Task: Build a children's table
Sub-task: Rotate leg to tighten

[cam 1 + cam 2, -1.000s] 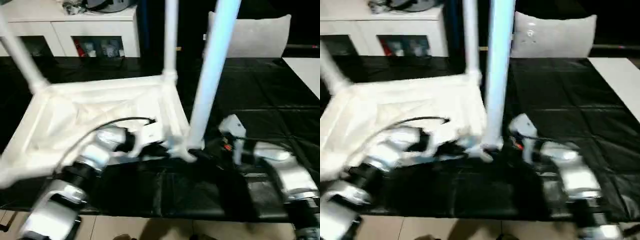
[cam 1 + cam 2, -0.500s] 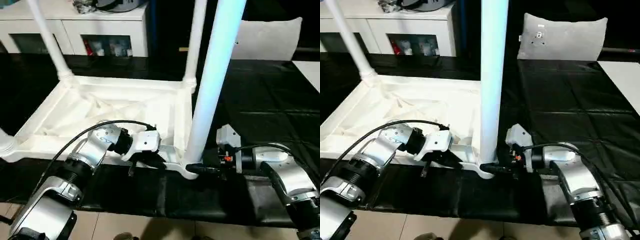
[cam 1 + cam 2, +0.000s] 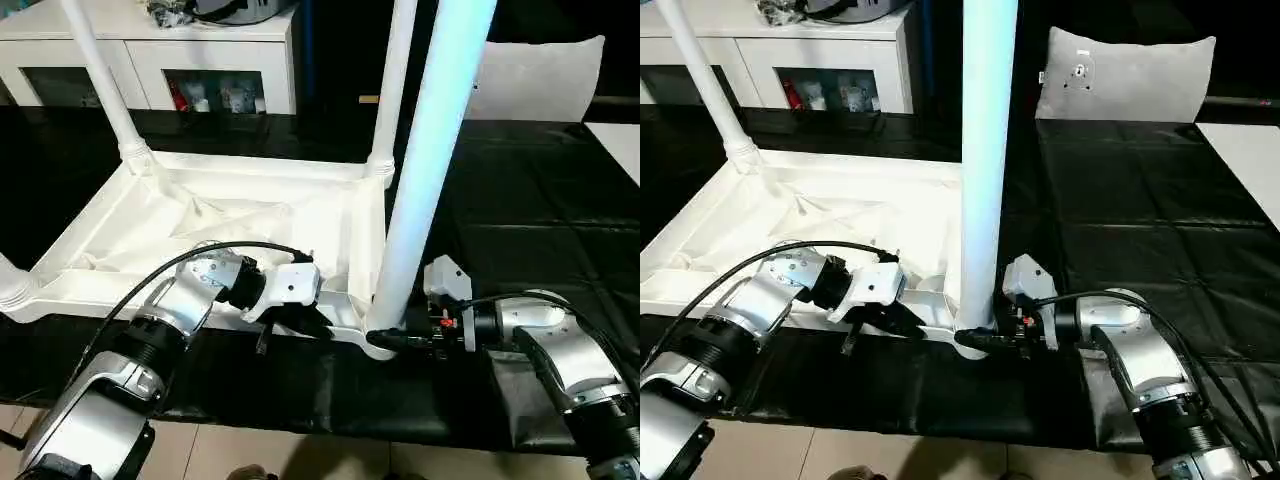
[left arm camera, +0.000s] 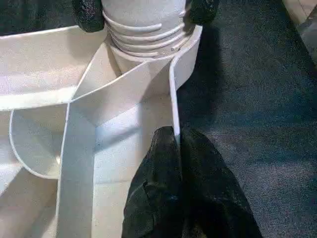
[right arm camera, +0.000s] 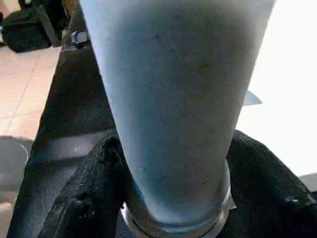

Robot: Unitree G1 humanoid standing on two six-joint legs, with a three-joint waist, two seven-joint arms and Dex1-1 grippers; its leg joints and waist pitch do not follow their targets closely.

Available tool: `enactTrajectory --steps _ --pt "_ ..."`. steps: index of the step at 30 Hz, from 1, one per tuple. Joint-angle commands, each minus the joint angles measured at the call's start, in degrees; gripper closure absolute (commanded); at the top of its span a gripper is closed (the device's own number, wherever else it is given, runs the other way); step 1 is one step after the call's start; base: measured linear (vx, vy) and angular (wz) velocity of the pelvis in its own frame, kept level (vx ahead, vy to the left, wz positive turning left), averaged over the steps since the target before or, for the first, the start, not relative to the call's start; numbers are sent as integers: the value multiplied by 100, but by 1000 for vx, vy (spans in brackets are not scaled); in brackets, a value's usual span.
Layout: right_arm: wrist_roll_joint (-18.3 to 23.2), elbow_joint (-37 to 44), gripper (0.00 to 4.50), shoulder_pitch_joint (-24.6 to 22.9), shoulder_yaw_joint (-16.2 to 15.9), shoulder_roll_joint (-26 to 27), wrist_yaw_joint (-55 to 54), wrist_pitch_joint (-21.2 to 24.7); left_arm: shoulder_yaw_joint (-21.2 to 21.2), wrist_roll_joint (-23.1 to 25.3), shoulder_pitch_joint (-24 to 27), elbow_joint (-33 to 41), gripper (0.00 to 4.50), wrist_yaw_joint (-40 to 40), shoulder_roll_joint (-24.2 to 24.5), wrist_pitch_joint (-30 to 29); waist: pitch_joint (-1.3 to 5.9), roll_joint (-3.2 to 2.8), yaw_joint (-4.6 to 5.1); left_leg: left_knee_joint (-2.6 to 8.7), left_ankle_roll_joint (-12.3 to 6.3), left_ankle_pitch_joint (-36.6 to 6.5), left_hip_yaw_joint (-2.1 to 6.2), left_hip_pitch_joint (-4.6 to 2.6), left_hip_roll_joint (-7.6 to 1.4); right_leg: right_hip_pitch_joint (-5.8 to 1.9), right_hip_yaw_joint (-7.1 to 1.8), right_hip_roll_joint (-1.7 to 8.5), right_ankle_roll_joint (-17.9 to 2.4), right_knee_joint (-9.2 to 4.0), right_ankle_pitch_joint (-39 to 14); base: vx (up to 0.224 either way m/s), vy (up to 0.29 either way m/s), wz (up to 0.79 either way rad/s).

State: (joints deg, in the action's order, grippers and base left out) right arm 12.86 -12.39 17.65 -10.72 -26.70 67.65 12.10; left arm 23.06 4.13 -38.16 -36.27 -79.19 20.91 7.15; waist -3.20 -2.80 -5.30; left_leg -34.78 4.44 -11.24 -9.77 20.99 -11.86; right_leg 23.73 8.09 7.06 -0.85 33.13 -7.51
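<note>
We see the children's table point(image 3: 230, 225) lying upside down on the black-covered desk point(image 3: 520, 200), its near edge along the desk's front edge, so that the corner sockets face up to receive legs. Three legs point(image 3: 100, 80) already stand upright in other corners. The fourth leg point(image 3: 425, 170) stands in the near right corner socket point(image 4: 148, 54). The right gripper point(image 3: 1000, 335) has its fingers around that leg's base, presumably to seat it. The left gripper point(image 4: 173, 144), fingers together, pinches the thin rim beside the socket, likely to steady the top.
</note>
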Motion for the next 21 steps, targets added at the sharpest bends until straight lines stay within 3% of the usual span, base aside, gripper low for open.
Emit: enactTrajectory --steps 1,4,7,8,10,11,12,15,19,20,21 --pt "99 77 186 -64 -6 126 -148 201 -80 -78 -68 259 450 167 -91 -106 442 92 22 427 -368 -1197 -4 -18 -130 -376 -293 197 -933 -382 -2138 0 0 0" --pt "-17 105 187 -100 105 484 -904 351 -297 -87 -10 461 450 901 -374 -825 425 99 53 428 -257 -1357 -2 -55 -103 -351 -272 199 -758 -455 -2603 0 0 0" --pt "-204 -79 188 60 330 1056 -2086 645 -513 -72 48 735 450 1720 -754 -1559 404 113 138 451 -140 -1374 18 -6 -86 -367 -253 178 -614 -457 -2815 0 0 0" --pt "-228 -167 188 160 450 1296 -2564 832 -639 -76 32 769 450 2150 -963 -1814 403 108 200 443 -73 -1438 31 -8 -60 -366 -219 176 -519 -489 -3016 0 0 0" --pt "-242 -249 188 250 529 1466 -2876 941 -781 -161 -1 757 450 2459 -1155 -2044 405 120 299 412 -113 -1473 22 -7 -21 -353 -194 164 -426 -555 -3151 0 0 0" --pt "-242 -249 189 250 529 1466 -2876 941 -781 -161 -1 757 450 2459 -1155 -2044 420 118 338 404 -176 -1450 32 0 -12 -359 -189 169 -423 -562 -3119 0 0 0" --pt "-345 -420 189 418 675 1743 -3500 1047 -907 -119 -59 686 450 2947 -1383 -2264 421 122 388 404 -236 -1373 31 50 -12 -370 -201 154 -440 -538 -2973 0 0 0" --pt "-434 -553 189 598 789 2025 -4081 1175 -949 92 -140 585 450 3635 -1624 -2361 449 131 456 379 -303 -1209 19 44 3 -350 -207 139 -542 -520 -2750 0 0 0" --pt "-651 -612 189 669 707 2126 -4240 918 -889 236 -149 700 450 3922 -1810 -2423 468 123 442 371 -436 -995 3 47 -17 -354 -234 134 -656 -482 -2362 0 0 0" --pt "-593 -567 133 658 788 2159 -4223 865 -851 281 -146 774 450 3881 -1826 -2439 476 139 438 371 -483 -902 0 50 -23 -364 -248 136 -720 -455 -2183 0 0 0" --pt "-554 -533 119 648 828 2168 -4229 859 -836 292 -141 814 450 3865 -1826 -2468 487 127 425 370 -537 -785 2 58 -31 -376 -260 135 -806 -413 -1954 0 0 0"
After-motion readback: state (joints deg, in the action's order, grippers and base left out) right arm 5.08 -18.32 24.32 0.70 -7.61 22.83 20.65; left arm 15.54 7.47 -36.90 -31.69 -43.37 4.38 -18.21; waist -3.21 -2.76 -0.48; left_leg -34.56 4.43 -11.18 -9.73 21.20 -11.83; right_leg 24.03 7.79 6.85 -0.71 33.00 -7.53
